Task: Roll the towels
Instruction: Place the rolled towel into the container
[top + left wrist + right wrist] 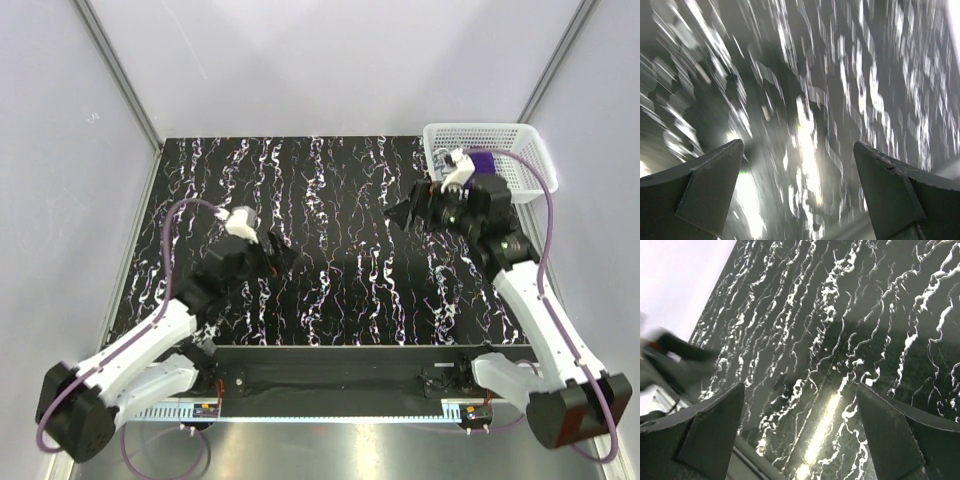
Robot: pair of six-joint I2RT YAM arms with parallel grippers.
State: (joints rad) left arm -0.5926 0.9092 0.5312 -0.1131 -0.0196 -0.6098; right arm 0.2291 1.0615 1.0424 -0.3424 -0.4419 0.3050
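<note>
Two arms: left arm (140,345), right arm (545,310). Two grippers: left gripper (281,256), right gripper (400,212). One basket (475,128) far right, one purple towel (484,160) inside. One table (330,200).

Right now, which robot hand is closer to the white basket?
The right one. The right gripper hangs just beside the left front corner of the basket. The left gripper is far away across the table, toward its left side.

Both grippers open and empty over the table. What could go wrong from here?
1. The purple towel sits in the basket, half hidden behind the right arm; the right gripper could snag the mesh.
2. The basket stands at the table's far corner; a tug might shove it off.
</note>
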